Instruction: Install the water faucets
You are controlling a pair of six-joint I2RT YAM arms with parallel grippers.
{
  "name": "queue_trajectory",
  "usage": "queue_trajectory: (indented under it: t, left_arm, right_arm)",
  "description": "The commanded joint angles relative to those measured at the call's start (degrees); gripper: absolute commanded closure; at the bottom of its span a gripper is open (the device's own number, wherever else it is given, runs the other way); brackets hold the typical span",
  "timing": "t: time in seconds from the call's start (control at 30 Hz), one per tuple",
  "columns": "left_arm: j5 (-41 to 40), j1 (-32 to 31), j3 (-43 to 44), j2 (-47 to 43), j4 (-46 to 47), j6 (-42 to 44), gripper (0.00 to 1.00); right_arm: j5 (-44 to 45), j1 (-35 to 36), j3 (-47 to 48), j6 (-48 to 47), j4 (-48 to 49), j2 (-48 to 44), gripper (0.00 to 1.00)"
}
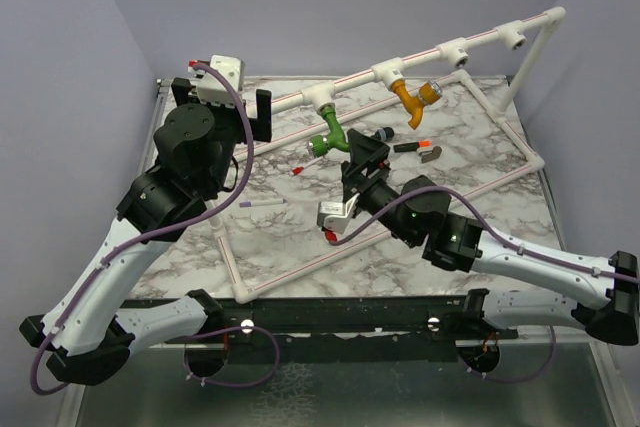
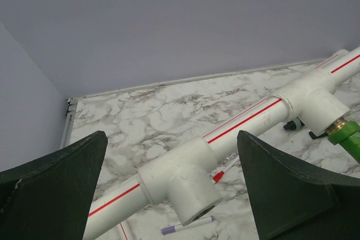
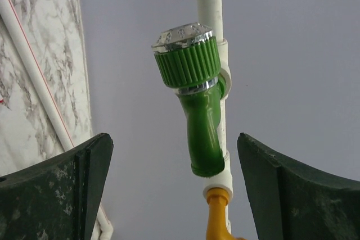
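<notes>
The left arm (image 1: 150, 237) rises from its base at the near left, folds at the elbow and reaches toward the back left. The left end effector (image 1: 263, 112) is held high, its jaws spread wide and gripping nothing. In its wrist view the dark fingers (image 2: 53, 189) stand far apart. The right arm (image 1: 520, 262) stretches well above the table from the near right toward the middle. The right end effector (image 1: 366, 152) points away from the bases, jaws likewise wide and its fingers (image 3: 298, 195) clear of any contact.
</notes>
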Motion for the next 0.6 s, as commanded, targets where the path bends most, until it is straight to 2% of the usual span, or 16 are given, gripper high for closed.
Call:
queue_trajectory:
  t: [0.0,0.3,0.57]
  left_arm:
    - [-0.2,-0.3,-0.7,-1.4,0.1,0.8,0.01]
    - [-0.2,-0.3,-1.2,-2.2,0.1,1.0,0.01]
    - [-0.1,-0.3,-1.3,-2.5,0.2,1.2,0.01]
  right_arm:
    - [-0.1,0.3,2.9,-9.2,5.6,2.7,0.04]
    - [-1.0,0.4,5.2,-11.3,6.4,6.2,0.09]
    - [-1.0,0.5,5.5,-10.9,6.8,7.9,0.21]
